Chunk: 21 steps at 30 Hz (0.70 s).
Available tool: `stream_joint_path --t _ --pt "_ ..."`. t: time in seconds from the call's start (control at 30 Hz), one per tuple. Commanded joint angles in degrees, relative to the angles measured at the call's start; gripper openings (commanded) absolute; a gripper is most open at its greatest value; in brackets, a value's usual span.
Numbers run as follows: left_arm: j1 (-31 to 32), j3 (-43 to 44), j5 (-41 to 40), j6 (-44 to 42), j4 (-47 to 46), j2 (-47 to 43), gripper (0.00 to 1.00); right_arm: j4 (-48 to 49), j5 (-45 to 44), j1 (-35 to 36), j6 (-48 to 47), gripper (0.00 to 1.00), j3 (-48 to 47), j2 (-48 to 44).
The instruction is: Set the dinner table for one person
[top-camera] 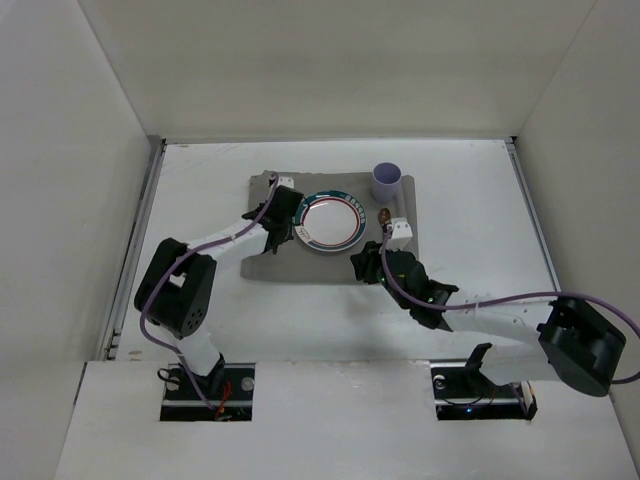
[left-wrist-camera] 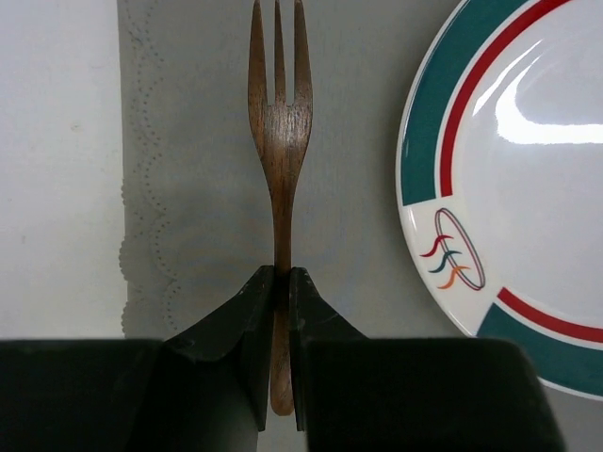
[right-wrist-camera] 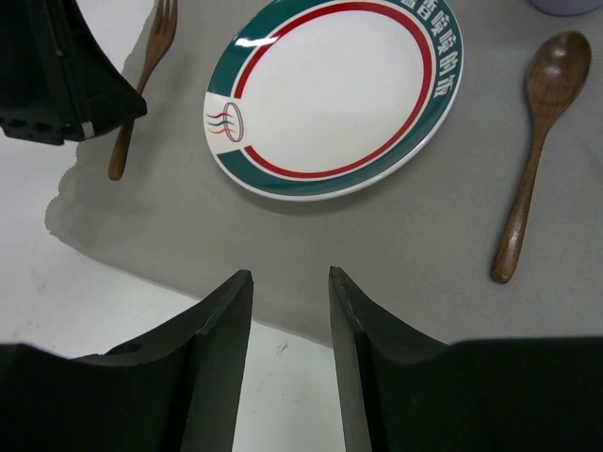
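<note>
The dinner table (top-camera: 200, 190) is the wide white surface, with a grey cloth mat (top-camera: 330, 262) in its middle. On the mat is a white plate (top-camera: 332, 222) with a green and red rim. My left gripper (left-wrist-camera: 282, 278) is shut on the handle of a wooden fork (left-wrist-camera: 280, 141), low over the mat, just left of the plate (left-wrist-camera: 509, 188). A wooden spoon (right-wrist-camera: 537, 160) lies on the mat right of the plate (right-wrist-camera: 334, 89). My right gripper (right-wrist-camera: 290, 275) is open and empty over the mat's near edge. The fork also shows in the right wrist view (right-wrist-camera: 141, 94).
A lilac cup (top-camera: 387, 180) stands at the mat's far right corner. My left gripper (top-camera: 282, 222) is at the plate's left and my right gripper (top-camera: 365, 263) at its near right. White walls enclose the table on three sides. Metal rails (top-camera: 140, 230) run along its side edges.
</note>
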State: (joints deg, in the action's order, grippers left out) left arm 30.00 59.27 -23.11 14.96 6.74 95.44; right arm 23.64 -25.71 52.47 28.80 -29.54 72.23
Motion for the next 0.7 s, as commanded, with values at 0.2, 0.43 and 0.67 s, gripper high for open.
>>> stream_joint_path --t 0.2,0.43,0.67 --pt "-0.5 1.6 -0.4 -2.6 0.5 2.7 0.04 2.7 -0.4 -0.6 0.9 0.45 -0.9 -0.2" --pt "-0.4 0.7 -1.1 -2.3 1.2 4.1 0.05 2.7 -0.3 -0.9 1.0 0.46 -0.7 -0.4" --pt "-1.0 -0.9 -1.1 -1.5 1.0 3.2 0.1 2.7 -0.1 -1.4 1.3 0.47 -0.6 -0.8"
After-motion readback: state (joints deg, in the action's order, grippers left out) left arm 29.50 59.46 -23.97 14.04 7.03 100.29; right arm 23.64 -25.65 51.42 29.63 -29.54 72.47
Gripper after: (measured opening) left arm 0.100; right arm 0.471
